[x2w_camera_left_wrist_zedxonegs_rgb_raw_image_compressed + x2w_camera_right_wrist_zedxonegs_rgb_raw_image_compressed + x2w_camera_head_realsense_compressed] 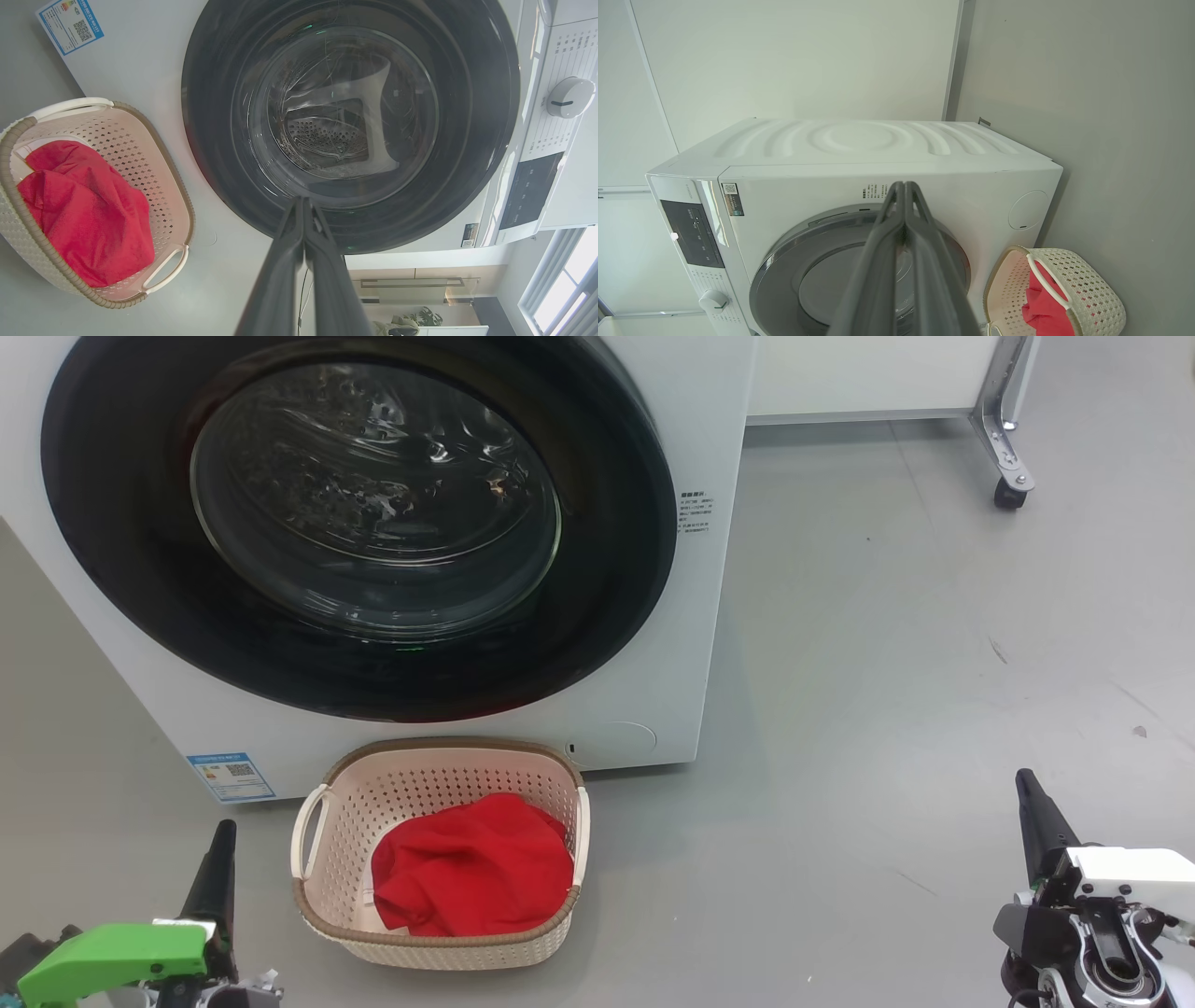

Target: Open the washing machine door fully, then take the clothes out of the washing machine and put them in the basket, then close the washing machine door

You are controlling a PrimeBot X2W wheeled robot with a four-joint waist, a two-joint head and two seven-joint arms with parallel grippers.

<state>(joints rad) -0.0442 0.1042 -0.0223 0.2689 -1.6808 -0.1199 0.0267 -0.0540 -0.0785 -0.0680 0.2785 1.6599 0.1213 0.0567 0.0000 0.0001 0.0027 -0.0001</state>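
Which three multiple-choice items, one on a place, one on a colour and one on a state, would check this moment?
1. Where are the clothes?
A. in the basket
B. in the drum
C. spread on the floor

2. What colour is the wide rim of the washing machine door?
A. white
B. black
C. blue

3. How is the left gripper?
A. shut, holding nothing
B. wide open
C. shut on red fabric

Answers:
1 A: the red fabric lies bunched inside the basket.
2 B: a glossy black ring surrounds the glass window.
3 A: in the left wrist view, its fingers meet with nothing between them.
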